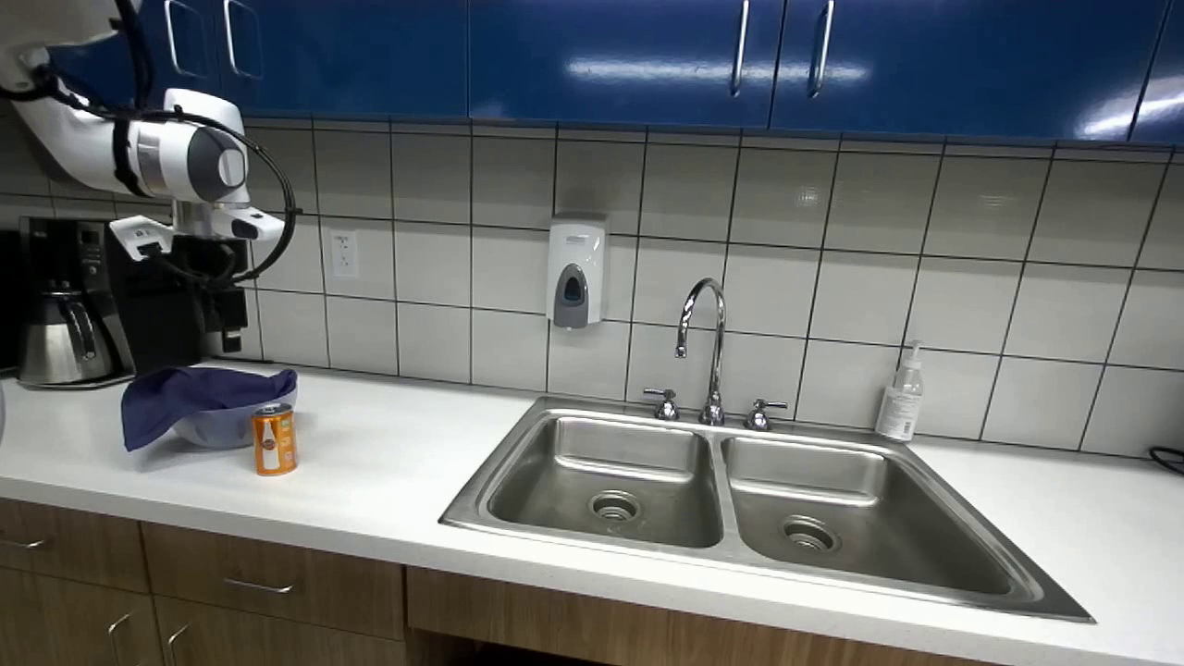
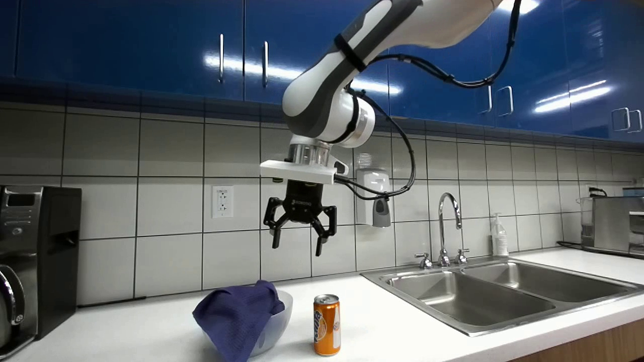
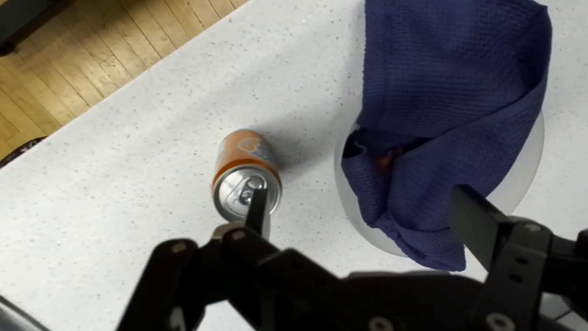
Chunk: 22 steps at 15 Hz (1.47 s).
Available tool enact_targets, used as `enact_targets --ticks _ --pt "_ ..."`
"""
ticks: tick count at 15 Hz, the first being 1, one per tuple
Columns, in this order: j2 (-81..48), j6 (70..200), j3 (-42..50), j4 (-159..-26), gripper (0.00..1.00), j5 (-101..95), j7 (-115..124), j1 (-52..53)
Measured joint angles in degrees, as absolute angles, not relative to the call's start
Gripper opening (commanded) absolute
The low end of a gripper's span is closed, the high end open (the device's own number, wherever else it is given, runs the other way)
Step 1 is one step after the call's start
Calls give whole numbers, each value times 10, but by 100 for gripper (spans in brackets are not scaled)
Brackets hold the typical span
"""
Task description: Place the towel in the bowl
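The dark blue-purple towel (image 1: pixel 208 392) lies draped in and over the pale bowl (image 1: pixel 220 429). Part of the towel (image 2: pixel 240 318) hangs outside, over the rim of the bowl (image 2: pixel 275 329). In the wrist view the towel (image 3: pixel 450 92) covers most of the bowl (image 3: pixel 523 184), and a small reddish thing (image 3: pixel 387 160) shows in a fold. My gripper (image 2: pixel 297 249) is open and empty, pointing down well above the counter. In the wrist view the gripper (image 3: pixel 360 195) has its fingers wide apart, one over the can and one over the towel, touching neither.
An orange can (image 2: pixel 327 326) stands upright close beside the bowl; it also shows in the wrist view (image 3: pixel 245 156). A coffee maker (image 1: pixel 69 314) stands beyond the bowl. A double sink (image 1: pixel 727 499) with a faucet (image 1: pixel 717 351) lies along the counter. Blue cabinets (image 1: pixel 620 55) hang above.
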State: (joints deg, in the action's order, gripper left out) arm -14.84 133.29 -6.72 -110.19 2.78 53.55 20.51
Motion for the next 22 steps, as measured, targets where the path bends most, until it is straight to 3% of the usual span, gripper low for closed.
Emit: enact_targets --ticks 11,22 --pt "64 1329 -68 -1317 100 11 536 147" --pt "220 1186 -70 -1399 100 26 515 112"
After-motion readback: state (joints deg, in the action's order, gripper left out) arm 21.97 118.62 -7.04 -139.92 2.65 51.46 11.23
